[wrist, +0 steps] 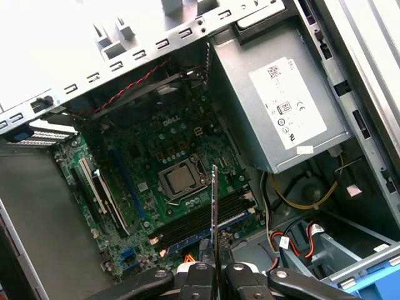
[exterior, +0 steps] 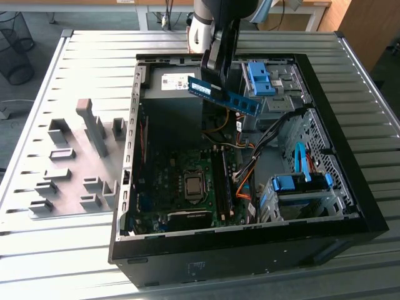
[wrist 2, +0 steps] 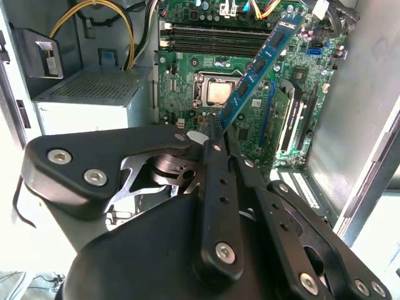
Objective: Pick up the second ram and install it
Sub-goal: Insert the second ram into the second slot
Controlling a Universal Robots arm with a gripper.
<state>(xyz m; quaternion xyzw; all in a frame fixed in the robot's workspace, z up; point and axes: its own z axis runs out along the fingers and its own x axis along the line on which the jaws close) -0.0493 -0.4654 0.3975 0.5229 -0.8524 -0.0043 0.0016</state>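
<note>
My gripper [exterior: 213,80] is shut on the second ram [exterior: 225,97], a long blue-green stick with dark chips. It hangs tilted in the air above the open computer case [exterior: 369,215], near the back. In the second wrist view the ram [wrist 2: 259,62] slants out from the black fingers [wrist 2: 214,147] over the green motherboard [wrist 2: 187,94]. In the first wrist view the ram [wrist: 214,212] appears edge-on, rising from the gripper [wrist: 215,270] across the dark memory slots [wrist: 190,230]. The slots [exterior: 222,181] lie beside the processor [exterior: 194,185], well below the stick.
Grey holder blocks [exterior: 81,162] stand on the slatted table at the exterior view's left. Bright blue drive-bay clips [exterior: 262,78] [exterior: 300,182] and orange and black cables [exterior: 247,172] crowd the case's right side. The grey power supply [wrist: 281,106] fills the back corner.
</note>
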